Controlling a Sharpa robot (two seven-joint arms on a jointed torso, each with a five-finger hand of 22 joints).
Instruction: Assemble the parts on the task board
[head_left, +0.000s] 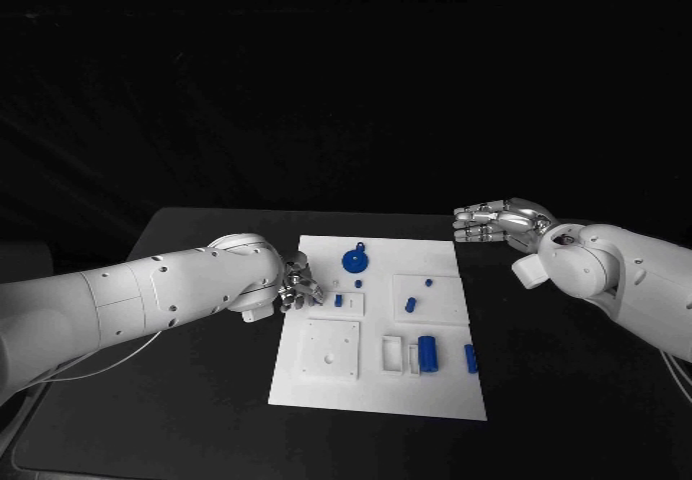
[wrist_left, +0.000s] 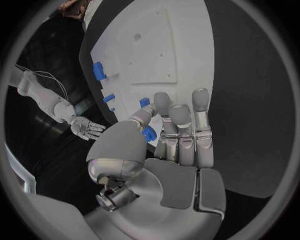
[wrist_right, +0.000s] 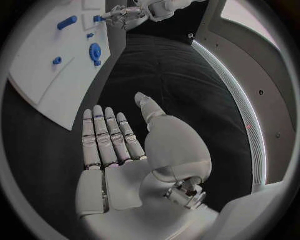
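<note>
Evidently the left hand (wrist_left: 164, 134) pinches a small blue plastic part (wrist_left: 149, 133) between thumb and finger at the left edge of the white task board (head_left: 433, 395), likely to carry it to a socket. Meanwhile the right hand (wrist_right: 115, 145) hovers empty, fingers extended, over the black surface (head_left: 562, 400) beside the board, keeping clear.

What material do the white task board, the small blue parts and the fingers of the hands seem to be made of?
Task board: probably matte white plastic, with an even surface and no glare; it has raised square frames. Blue parts such as the round disc: likely moulded or printed plastic, uniform colour, dull sheen. Fingers of the right hand: silver, metal-looking shells with soft highlights; they could also be coated plastic.
</note>
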